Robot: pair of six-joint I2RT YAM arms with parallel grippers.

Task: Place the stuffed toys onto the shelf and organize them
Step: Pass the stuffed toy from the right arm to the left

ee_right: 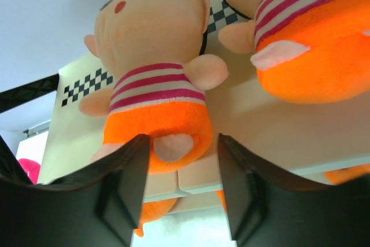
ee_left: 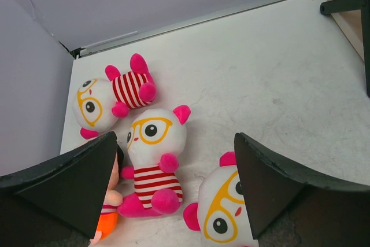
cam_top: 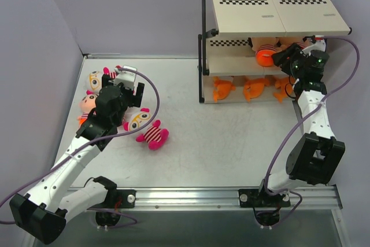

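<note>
The shelf (cam_top: 277, 13) stands at the far right. Three orange sharks (cam_top: 253, 89) line its bottom tier. On the middle board (ee_right: 277, 131) lie two striped orange dolls, one (ee_right: 153, 85) on the left and one (ee_right: 312, 44) on the right. My right gripper (ee_right: 182, 143) is open, its fingers on either side of the left doll's orange bottom. My left gripper (ee_left: 175, 143) hangs open above three pink toys with yellow glasses (ee_left: 113, 93) (ee_left: 153, 160) (ee_left: 228, 212) on the table at the left. A third striped doll (ee_left: 107, 215) lies partly hidden under its left finger.
The purple side wall (cam_top: 34, 56) runs close to the left of the toy cluster. The shelf's black leg (ee_left: 347, 4) shows at the upper right of the left wrist view. The shelf's top tier holds no toys.
</note>
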